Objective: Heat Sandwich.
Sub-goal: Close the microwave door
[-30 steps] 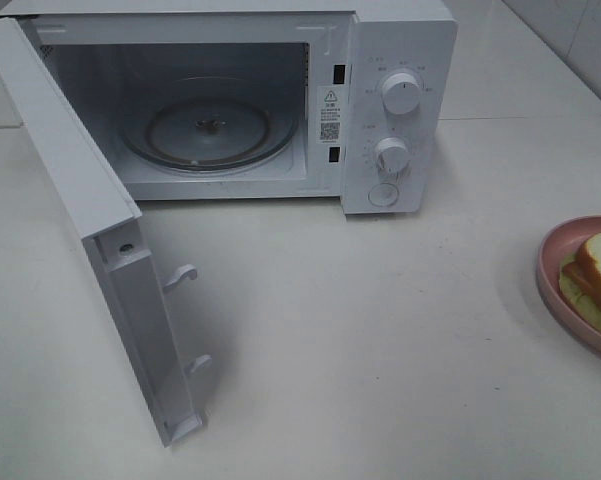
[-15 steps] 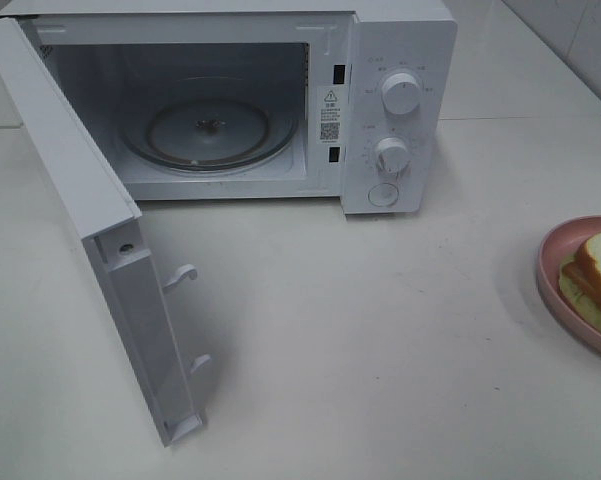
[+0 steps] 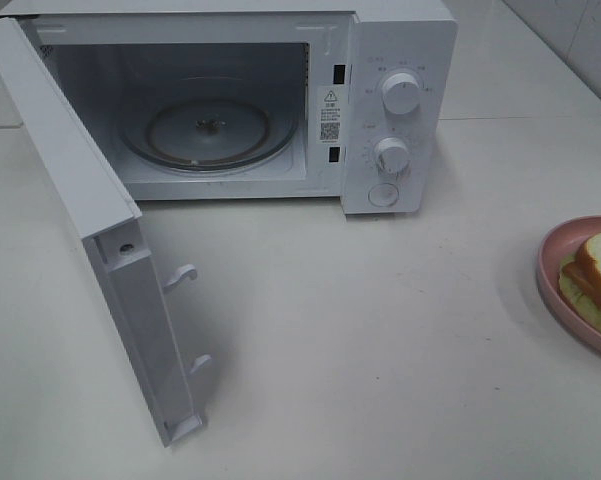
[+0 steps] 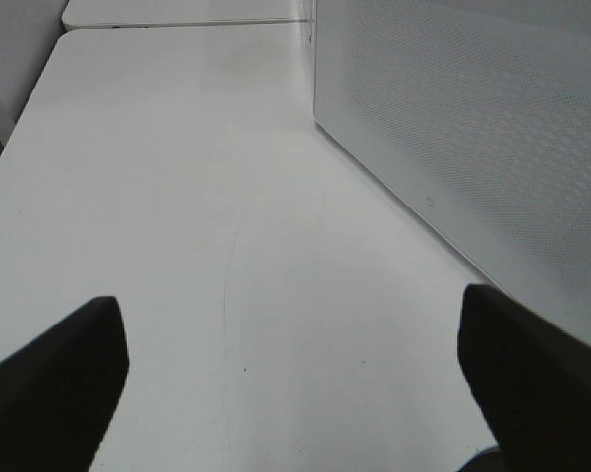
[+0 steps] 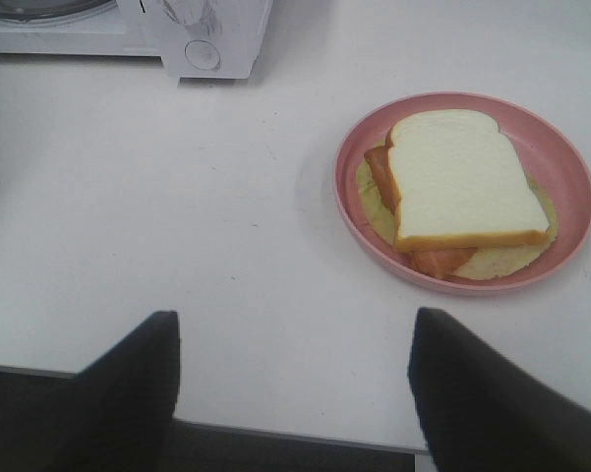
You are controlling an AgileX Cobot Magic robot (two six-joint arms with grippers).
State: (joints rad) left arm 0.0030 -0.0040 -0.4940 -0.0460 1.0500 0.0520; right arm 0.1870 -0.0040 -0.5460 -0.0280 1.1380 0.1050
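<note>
A white microwave (image 3: 280,100) stands open on a white table (image 3: 380,330), and a sandwich (image 5: 457,182) waits on a pink plate (image 5: 359,147) off to the right.

From the high camera, the microwave door (image 3: 90,230) swings wide toward the viewer on the left, showing the glass turntable (image 3: 208,130) inside; two round knobs (image 3: 401,92) sit on the right-hand panel. The plate lies near the table's right edge, well apart from the microwave, cut off by the frame. The right gripper (image 5: 295,393) has its dark fingers (image 5: 128,393) spread wide apart, holding nothing; the sandwich lies ahead of it, untouched, toward the right-hand finger. The top slice is pale bread with a tan crust, with orange and yellowish layers beneath. The left gripper (image 4: 295,374) is also spread wide and empty, over bare table beside the perforated outer face (image 4: 492,128) of the microwave's open door.
</note>
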